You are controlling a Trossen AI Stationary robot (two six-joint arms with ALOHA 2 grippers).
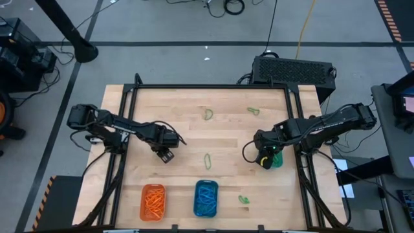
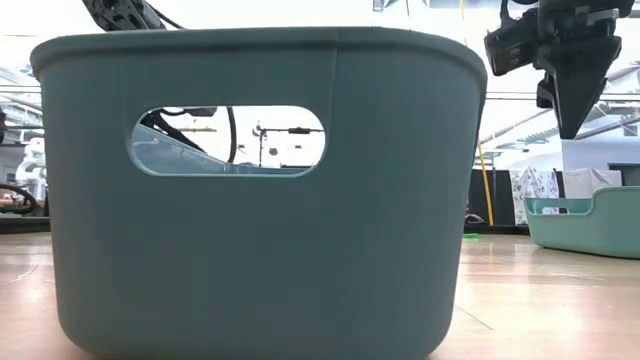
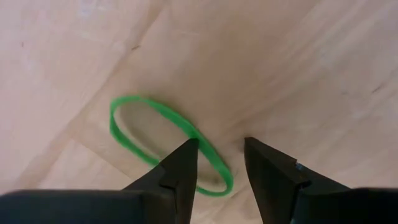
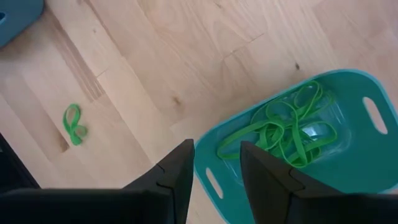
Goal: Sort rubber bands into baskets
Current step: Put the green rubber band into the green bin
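Overhead coverage is showing the wooden table (image 1: 194,116) with the left gripper (image 1: 167,154) reaching in over its left-centre and the right gripper (image 1: 265,157) hanging at its right edge, directly above the teal basket (image 1: 277,160). Along the near edge, the orange basket (image 1: 153,201) is sitting filled with orange bands and the blue basket (image 1: 206,198) with blue bands, which suggests that only green loops are waiting: five green rubber bands are lying loose, two near the far side (image 1: 208,114) (image 1: 253,110), one mid-table (image 1: 207,160), one just beside the blue basket (image 1: 244,200) and one hidden under the left gripper. Table-level footage is being blocked almost wholly by a grey-green basket wall (image 2: 260,200) with a handle slot, while the right gripper (image 2: 578,95) is hanging at upper right, pointing down over the teal basket (image 2: 590,225) behind. Left wrist footage is looking down past spread, empty jaws at a single green rubber band (image 3: 165,140) lying flat on the wood, its near end running under one fingertip (image 3: 183,165), so that arm is probably lining up to pinch it. Right wrist footage is showing parted jaws holding nothing, poised over the teal basket (image 4: 348,174) where a tangle of green bands (image 4: 286,134) is resting; judging by that, a drop is likely just finishing. Another green band (image 4: 73,124) is lying twisted on the wood nearby.
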